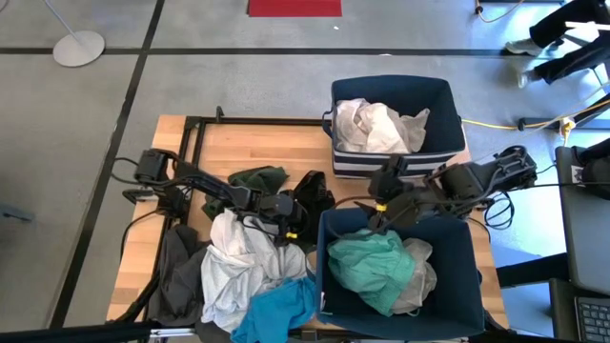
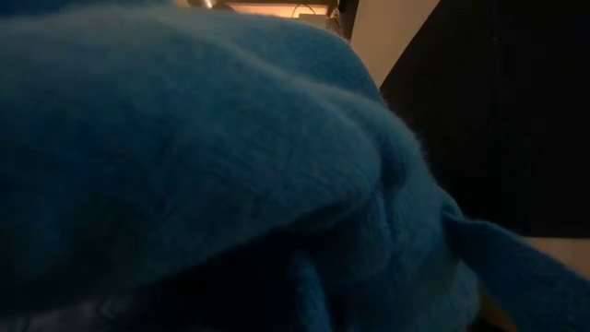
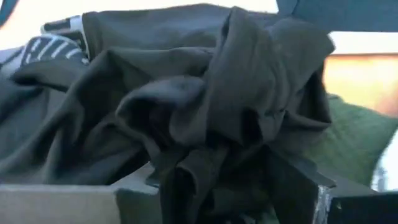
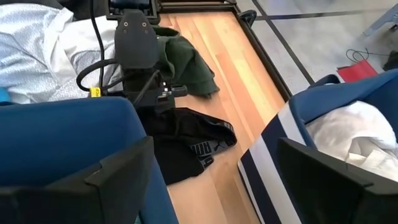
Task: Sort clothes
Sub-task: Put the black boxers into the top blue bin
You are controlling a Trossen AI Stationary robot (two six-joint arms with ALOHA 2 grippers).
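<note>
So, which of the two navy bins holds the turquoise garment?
The near bin, under the right gripper, holds the turquoise garment. The far bin with the striped side holds only white clothes.

Two navy bins (image 1: 448, 95) on a wooden table (image 1: 257, 143), red mat (image 1: 294, 7), yellow cable (image 1: 496, 124) on floor

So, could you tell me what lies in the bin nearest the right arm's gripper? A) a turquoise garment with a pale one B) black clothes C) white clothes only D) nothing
A: the high view shows a turquoise garment beside a pale garment in the near bin, just under the right gripper.
</note>
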